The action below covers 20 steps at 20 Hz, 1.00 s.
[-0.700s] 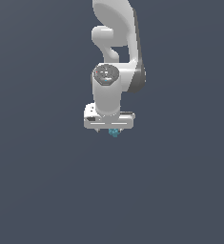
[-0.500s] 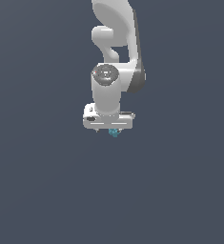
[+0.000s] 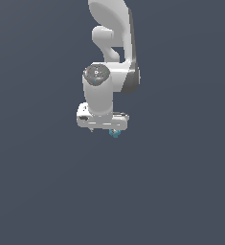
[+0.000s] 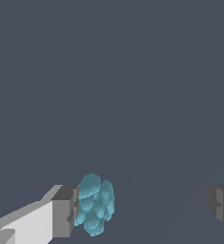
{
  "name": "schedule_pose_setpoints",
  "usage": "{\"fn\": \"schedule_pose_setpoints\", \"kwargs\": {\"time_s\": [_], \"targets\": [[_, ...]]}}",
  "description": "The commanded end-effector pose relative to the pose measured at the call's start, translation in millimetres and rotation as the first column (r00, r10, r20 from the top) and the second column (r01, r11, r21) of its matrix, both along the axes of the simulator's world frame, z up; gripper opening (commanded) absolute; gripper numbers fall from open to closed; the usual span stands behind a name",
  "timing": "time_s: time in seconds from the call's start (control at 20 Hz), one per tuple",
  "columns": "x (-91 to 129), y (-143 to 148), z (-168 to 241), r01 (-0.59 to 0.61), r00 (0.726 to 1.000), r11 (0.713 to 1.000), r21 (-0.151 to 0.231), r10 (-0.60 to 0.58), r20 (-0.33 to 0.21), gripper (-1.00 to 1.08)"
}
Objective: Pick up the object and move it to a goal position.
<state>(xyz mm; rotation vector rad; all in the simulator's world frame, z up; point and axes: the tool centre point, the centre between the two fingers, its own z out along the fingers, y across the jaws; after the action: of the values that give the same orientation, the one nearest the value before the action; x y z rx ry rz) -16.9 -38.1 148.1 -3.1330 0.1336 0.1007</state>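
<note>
The object (image 4: 95, 205) is a tiny teal-blue bumpy lump. In the wrist view it lies between my gripper's (image 4: 142, 209) two fingers, right against one grey pad (image 4: 66, 212). The other pad (image 4: 221, 202) is far from it, with a wide gap. The jaws are open and do not clamp the lump. In the exterior view the lump (image 3: 115, 133) shows just under the white gripper (image 3: 104, 130), toward that view's right end of the hand. The arm hangs straight down over it.
A plain dark grey-blue surface (image 3: 181, 191) fills both views. No other objects, walls or edges show. No goal marker shows.
</note>
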Motion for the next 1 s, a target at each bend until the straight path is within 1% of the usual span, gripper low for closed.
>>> {"fn": "schedule_pose_setpoints", "kwargs": {"time_s": [0.0,0.3,0.6,0.8,0.95], "targets": [[0,1,0,0.0,1.0,1.0,0.0,0.0,0.0,1.0],[-4,5,-5,0.033,0.999,0.999,-0.002,-0.032,0.004,1.0],[-14,15,-14,0.104,0.995,0.995,-0.006,-0.104,0.013,1.0],[-24,23,-22,0.174,0.985,0.985,-0.009,-0.174,0.022,1.0],[-34,31,-30,0.238,0.971,0.971,-0.011,-0.238,0.03,1.0]]}}
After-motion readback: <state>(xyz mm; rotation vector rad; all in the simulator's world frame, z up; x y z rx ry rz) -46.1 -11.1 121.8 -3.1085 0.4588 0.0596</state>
